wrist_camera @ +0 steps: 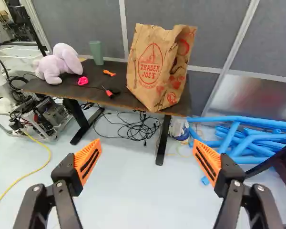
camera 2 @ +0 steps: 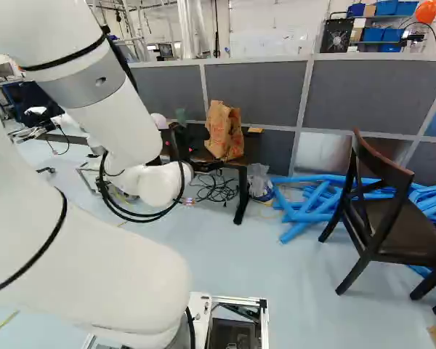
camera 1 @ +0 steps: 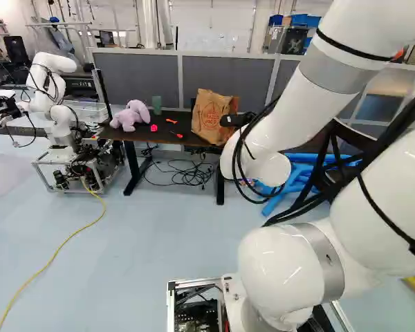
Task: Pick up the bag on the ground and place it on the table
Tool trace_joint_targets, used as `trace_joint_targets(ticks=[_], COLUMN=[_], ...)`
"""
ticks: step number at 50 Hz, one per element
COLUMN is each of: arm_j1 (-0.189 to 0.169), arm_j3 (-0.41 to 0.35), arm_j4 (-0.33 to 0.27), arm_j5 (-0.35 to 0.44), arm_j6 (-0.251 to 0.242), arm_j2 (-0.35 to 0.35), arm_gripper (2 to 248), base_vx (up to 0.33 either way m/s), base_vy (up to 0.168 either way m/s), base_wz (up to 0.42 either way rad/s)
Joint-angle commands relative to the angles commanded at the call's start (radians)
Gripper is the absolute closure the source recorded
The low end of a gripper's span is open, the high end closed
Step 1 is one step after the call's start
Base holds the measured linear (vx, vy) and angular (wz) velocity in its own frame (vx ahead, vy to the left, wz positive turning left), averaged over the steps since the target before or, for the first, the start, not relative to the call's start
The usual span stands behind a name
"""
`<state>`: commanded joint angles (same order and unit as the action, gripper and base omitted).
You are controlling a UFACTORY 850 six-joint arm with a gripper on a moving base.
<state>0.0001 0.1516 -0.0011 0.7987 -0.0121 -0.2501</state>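
The black gripper (camera 1: 236,120) shows partly beyond my arm in the left base view. In the wrist view the gripper (wrist_camera: 147,155) is open, its orange pads wide apart with nothing between them. A brown paper bag (wrist_camera: 150,71) with red print stands upright, slightly askew, on the right end of the dark table (wrist_camera: 117,95), ahead of the gripper and apart from it. The same paper bag (camera 2: 224,131) shows beyond my arm in the right base view. On the floor beside the table's right leg sits a clear plastic bag (camera 2: 259,180) with something white and blue in it.
On the table are a purple plush toy (wrist_camera: 59,64), a green cup (wrist_camera: 96,52) and small red and orange items. Cables (wrist_camera: 133,129) lie beneath. Blue tubes (camera 2: 312,203) and a dark chair (camera 2: 385,218) are at the right. Another robot (camera 1: 55,104) stands at the left.
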Motion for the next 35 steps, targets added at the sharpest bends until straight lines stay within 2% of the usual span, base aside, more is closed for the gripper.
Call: trace_joint_targets(ticks=[17, 35], arm_j1=[0.000, 0.000], arm_j3=[-0.046, -0.064], arm_j4=[0.001, 0.001], arm_j5=[0.053, 0.074], arm_j6=[0.009, 0.012], arm_j2=[-0.021, -0.029], arm_gripper=[3, 3], base_vx=[0.000, 0.000], base_vy=[0.000, 0.000], base_wz=[0.000, 0.000])
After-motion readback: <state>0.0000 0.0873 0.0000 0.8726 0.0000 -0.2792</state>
